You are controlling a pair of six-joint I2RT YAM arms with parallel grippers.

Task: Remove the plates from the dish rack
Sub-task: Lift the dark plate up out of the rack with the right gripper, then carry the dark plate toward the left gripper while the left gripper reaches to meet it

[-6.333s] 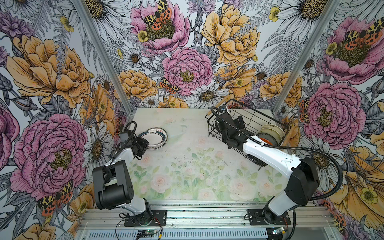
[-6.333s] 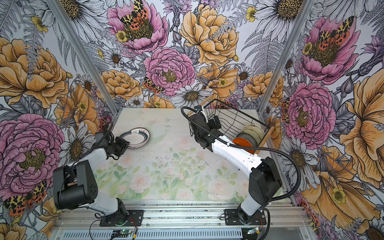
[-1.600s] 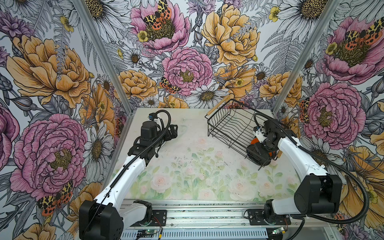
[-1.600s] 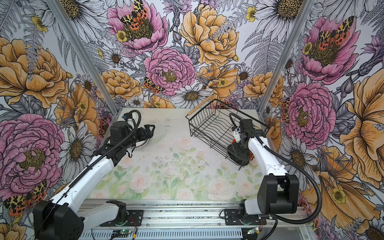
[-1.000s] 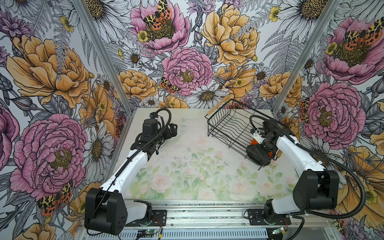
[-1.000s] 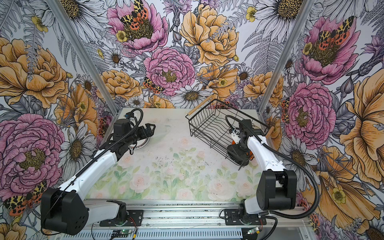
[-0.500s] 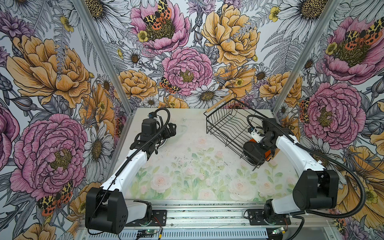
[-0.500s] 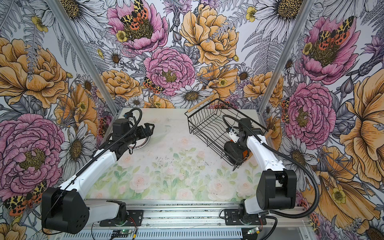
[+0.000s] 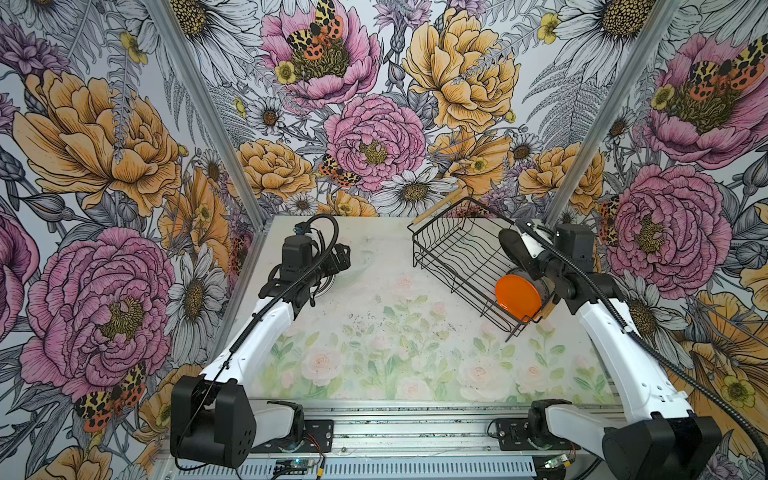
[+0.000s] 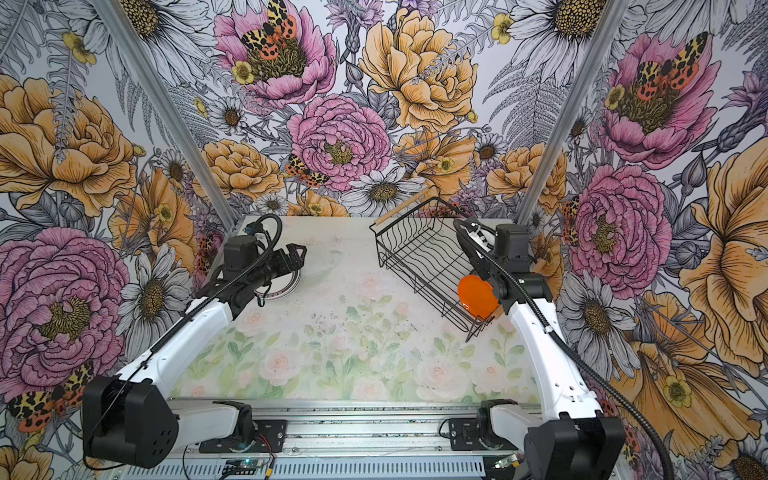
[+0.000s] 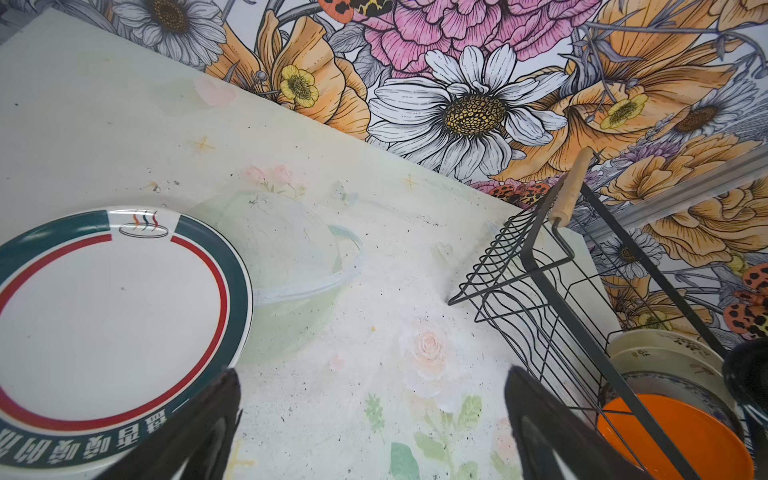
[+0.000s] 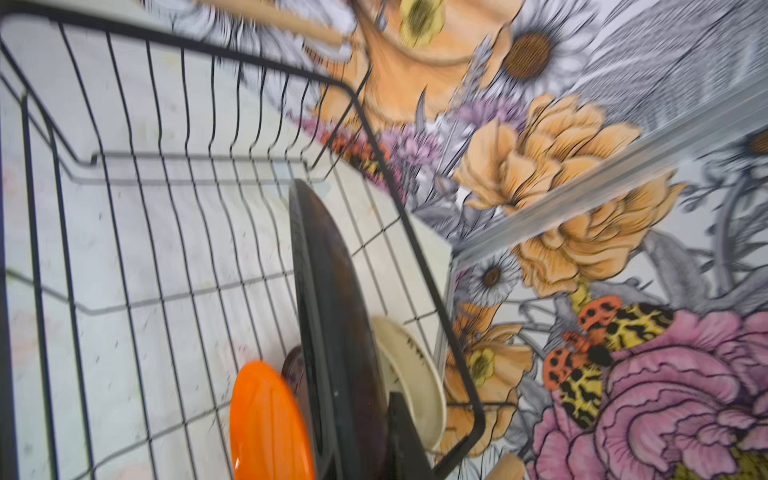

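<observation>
Plates (image 10: 478,297) stood on edge in a black wire dish rack (image 9: 457,253), with one plate laid flat on the table (image 9: 374,332).

The dish rack, fitted with a light wooden handle (image 9: 442,203) at its far end, is set askew at the far right of the table. The plates are crowded at its near end: an orange plate (image 9: 518,297) is faced toward the rest of the rack, a patterned plate (image 11: 673,382) is tucked behind it, a black plate (image 12: 336,332) is raised above the others, and cream plates (image 11: 665,353) are leaned at the back. A white plate (image 11: 112,316) with a dark green rim and a red ring is laid flat at the far left, well apart from the rack.
</observation>
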